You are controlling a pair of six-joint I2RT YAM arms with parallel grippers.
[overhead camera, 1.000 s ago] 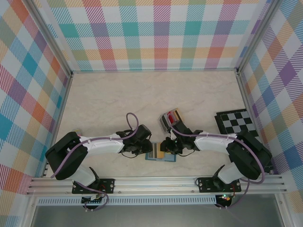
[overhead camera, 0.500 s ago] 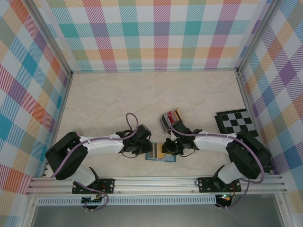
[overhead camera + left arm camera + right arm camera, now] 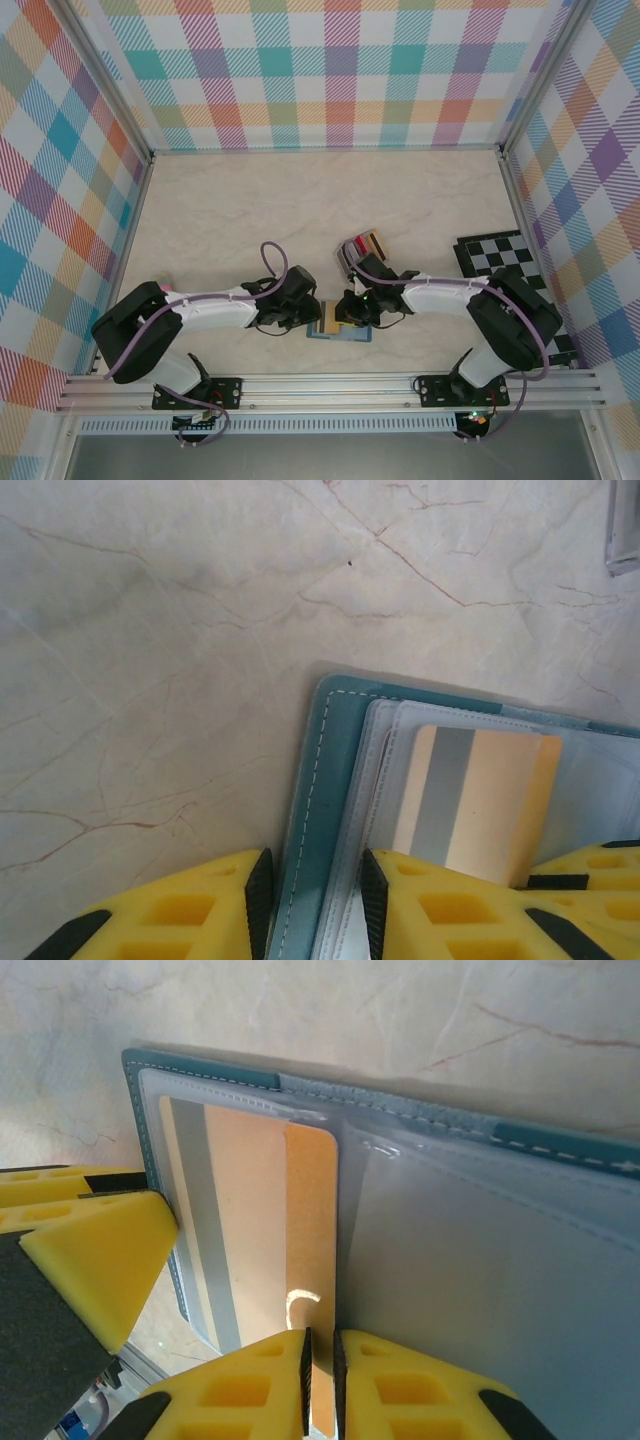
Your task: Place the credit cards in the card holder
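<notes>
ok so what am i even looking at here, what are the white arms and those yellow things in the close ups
Two robot arms are bolted to a table. The wide picture looks down from above. The two close-ups come from cameras on each arm's wrist, and the yellow blocks are the finger pads. The left gripper is part open around the edge of an open blue wallet. The right gripper grips a gold card that sits partly in a wallet pocket. Nearby are a small rack of cards and a chequered board.
</notes>
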